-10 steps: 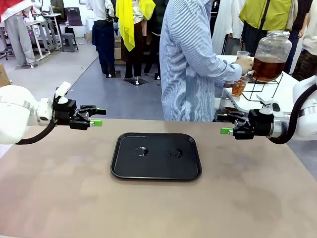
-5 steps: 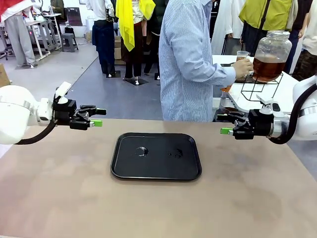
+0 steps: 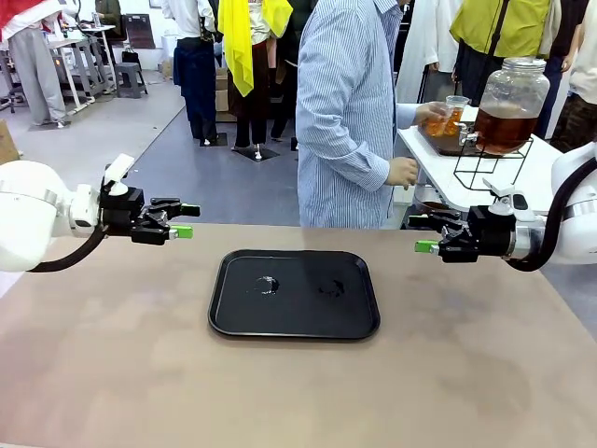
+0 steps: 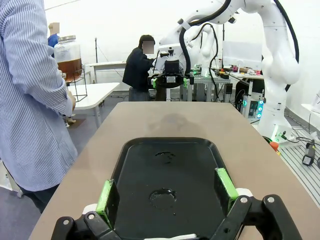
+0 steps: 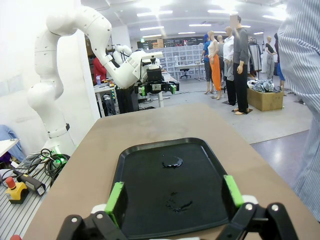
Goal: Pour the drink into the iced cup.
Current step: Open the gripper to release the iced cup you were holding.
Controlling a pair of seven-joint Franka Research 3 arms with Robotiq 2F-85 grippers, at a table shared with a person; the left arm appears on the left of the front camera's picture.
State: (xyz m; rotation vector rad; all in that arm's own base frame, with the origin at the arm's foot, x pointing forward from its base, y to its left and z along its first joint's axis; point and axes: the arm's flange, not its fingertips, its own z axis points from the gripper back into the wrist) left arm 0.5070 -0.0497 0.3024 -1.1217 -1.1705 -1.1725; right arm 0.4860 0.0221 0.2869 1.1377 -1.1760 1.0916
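Observation:
The drink fills a clear cup (image 3: 450,118) that a person in a striped shirt holds in one hand at the side table beyond the far edge. The person's other hand (image 3: 404,172) is a loose fist by the waist. The iced cup is out of view. My left gripper (image 3: 184,219) hovers open above the table's left side, its green pads (image 4: 105,196) framing the black tray (image 4: 131,165). My right gripper (image 3: 424,235) hovers open at the right, level with it, and its pads (image 5: 233,190) frame the tray (image 5: 210,165) too. Neither holds anything.
The black tray (image 3: 233,317) lies mid-table with two wet patches (image 3: 266,285) on it. A glass jar (image 3: 511,105) of amber liquid stands on a wire stand on the white side table (image 3: 448,182). Bare tabletop surrounds the tray.
The person has lifted the filled cup away from the jar's tap, up over the side table, and lowered the other hand. Both arms have stayed still.

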